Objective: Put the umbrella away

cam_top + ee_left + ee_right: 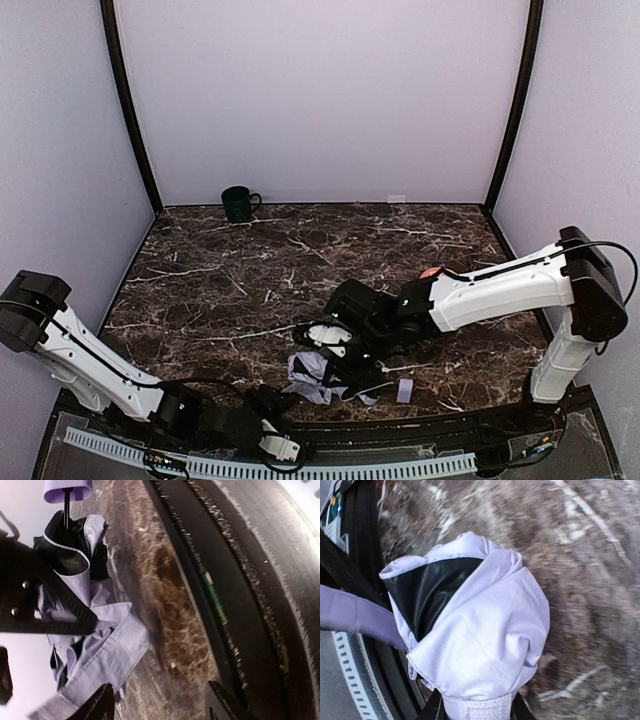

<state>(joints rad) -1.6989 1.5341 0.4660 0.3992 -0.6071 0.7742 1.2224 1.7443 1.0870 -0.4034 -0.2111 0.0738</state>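
Left pincer [160, 685]: open, jaws well apart, nothing between them. It hangs low at the near edge of the bench [250, 270], well apart from the mug [238, 203] on the near side, with the umbrella [312, 378] just beside it.

Umbrella: lies half collapsed on the bench, well apart from the mug, nearer the arms and to the mug's right.

1. Handling, by judgement. Expect a light load.
   - The fabric [485, 630] is soft and limp and probably slick. It lies in loose folds and flaps and will slide or pull out if pinched alone.
   - The shaft [66, 510] is thin and stiff.
   - Any ribs under the cloth are likely fragile, so squeeze gently.
2. Where to hold. Take the gathered bundle across its full thickness, or the handle [405, 388], which is small, firm and regular. Avoid the trailing flaps.
3. Direction. The long axis runs along the shaft, roughly parallel to the bench's near edge.
   - The handle points to the robot's right, farther from the mug's side.
   - The canopy end points left.

Right pincer [476, 707]: reaches in over the canopy end, nearer than the mug and to its right. Its jaws press against both sides of the bunched fabric, near a strap, so it grips the umbrella. How firm the hold is cannot be told.
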